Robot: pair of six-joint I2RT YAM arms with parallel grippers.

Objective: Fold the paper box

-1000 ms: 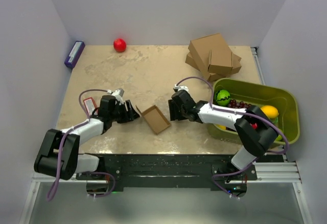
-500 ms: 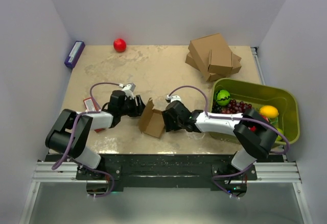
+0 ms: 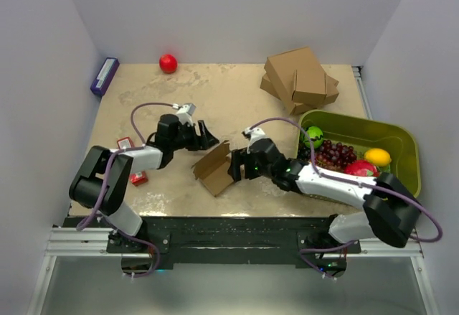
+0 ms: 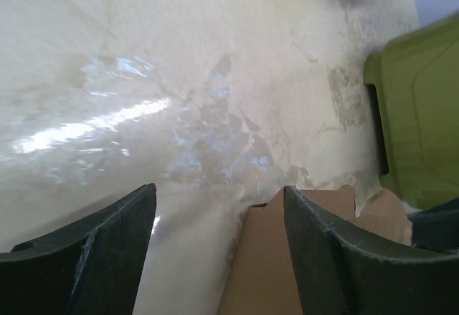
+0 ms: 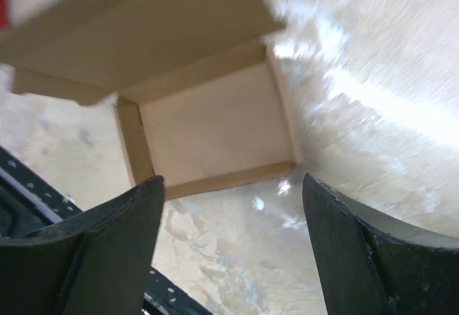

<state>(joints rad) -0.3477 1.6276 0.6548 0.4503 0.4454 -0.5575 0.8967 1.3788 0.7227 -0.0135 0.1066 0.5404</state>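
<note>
The paper box (image 3: 215, 166) is a small brown cardboard tray with low folded walls and its lid flap raised, lying on the table between the arms. In the right wrist view its open inside (image 5: 215, 125) faces the camera, the lid flap above it. In the left wrist view a brown panel (image 4: 287, 257) shows low, beside my right-hand finger. My left gripper (image 3: 206, 135) is open and empty, just behind the box's lid. My right gripper (image 3: 235, 166) is open and empty at the box's right side, apart from it.
A stack of bigger brown cardboard boxes (image 3: 300, 80) stands at the back right. A green bin (image 3: 401, 143) with fruit is on the right. A red ball (image 3: 168, 63) and a purple box (image 3: 105, 76) are at the back left. Small red items (image 3: 138, 179) lie left.
My left gripper has moved right and back, to behind the box. The box has shifted and its lid has come up. My right gripper stays at the box's right side.
</note>
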